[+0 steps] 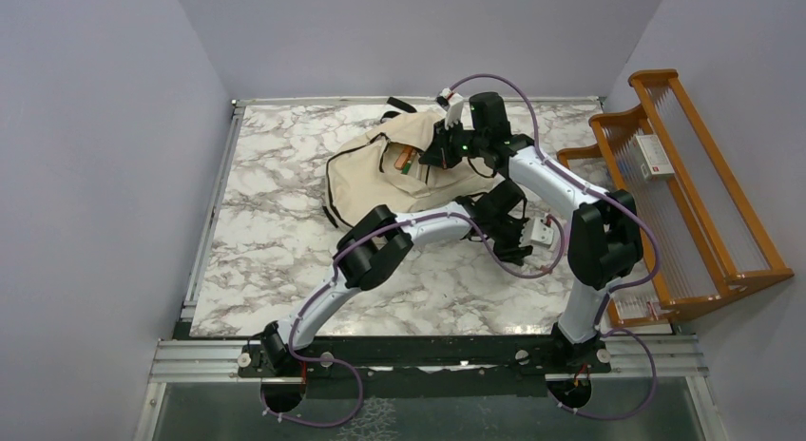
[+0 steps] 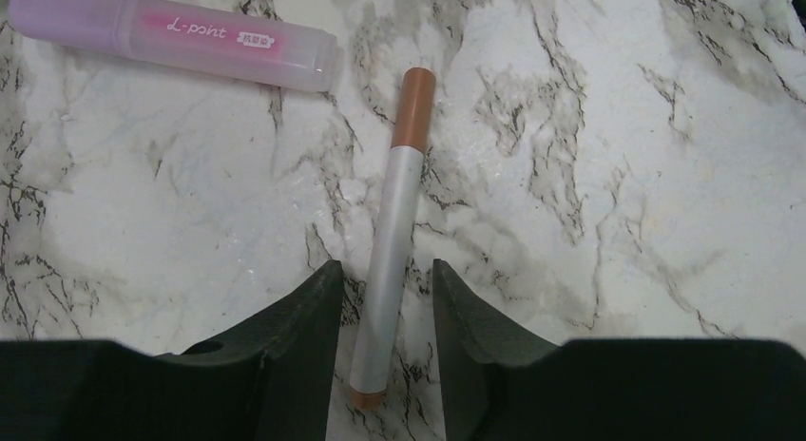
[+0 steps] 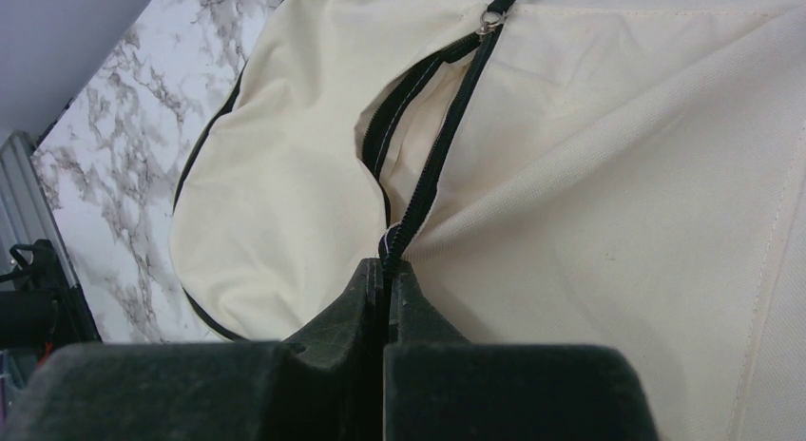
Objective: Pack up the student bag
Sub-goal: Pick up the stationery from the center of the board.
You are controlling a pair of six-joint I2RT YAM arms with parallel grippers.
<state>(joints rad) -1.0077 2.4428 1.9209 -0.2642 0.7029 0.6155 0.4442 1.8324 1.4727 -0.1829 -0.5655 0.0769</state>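
Left wrist: left gripper (image 2: 388, 275) jaws apart, straddling 1 silver marker (image 2: 399, 208), perhaps not touching.
Right wrist: right gripper (image 3: 385, 275) clamped on student bag (image 3: 276, 203) zipper edge.

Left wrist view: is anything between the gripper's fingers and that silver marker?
Nothing visible. The silver marker lies on bare marble between the left gripper's open fingers; the pink highlighter lies apart, beyond its cap.

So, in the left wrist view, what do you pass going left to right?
Pink highlighter → one finger → silver orange-capped marker → other finger.
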